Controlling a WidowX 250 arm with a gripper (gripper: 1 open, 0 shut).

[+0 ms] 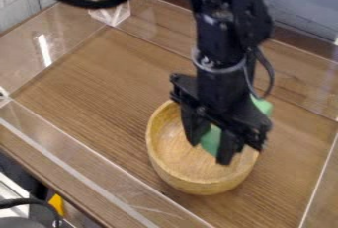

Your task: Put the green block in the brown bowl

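Observation:
The brown bowl (169, 171) is a large round wooden bowl standing on the wooden table at the lower middle of the camera view. My gripper (218, 145) points straight down over the bowl's inside, its black fingers low between the rims. It is shut on the green block (263, 107), which lies crosswise in the jaws with one bright green end sticking out to the right. The arm hides the middle of the block and much of the bowl's far side.
Clear acrylic walls (79, 178) fence the wooden table (93, 84) on the left and front. A small clear plastic stand (110, 11) sits at the back left. A yellow-and-black object (53, 208) lies outside the front wall.

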